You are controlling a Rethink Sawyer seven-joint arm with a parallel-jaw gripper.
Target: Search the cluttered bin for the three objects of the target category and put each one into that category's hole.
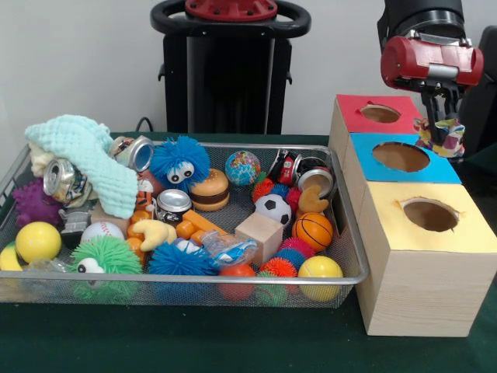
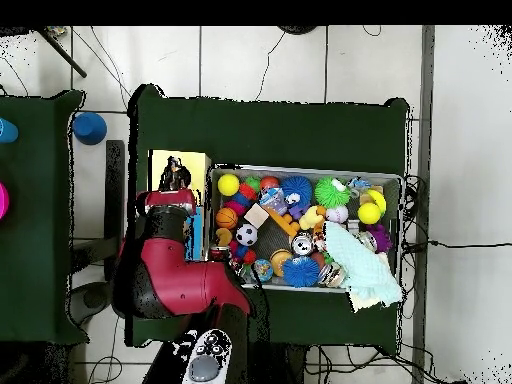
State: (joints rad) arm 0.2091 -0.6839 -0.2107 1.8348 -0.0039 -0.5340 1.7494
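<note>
Gripper (image 1: 445,134) at upper right of the front view, clamped on a crumpled patterned wrapper (image 1: 439,130), hanging past the blue box (image 1: 365,149), right of its hole (image 1: 401,156). Red box (image 1: 353,118) behind, yellow box (image 1: 458,237) in front. Bin (image 1: 351,256) at left holds more clutter. Advice: centre over the intended hole before letting go; light wrapper may cling.

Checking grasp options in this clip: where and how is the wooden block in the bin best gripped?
Grip the wooden block across its two flat upright sides, coming straight down from above. Its top face is bare and level, while the soccer ball and basketball crowd it, so a sideways approach looks blocked.
</note>
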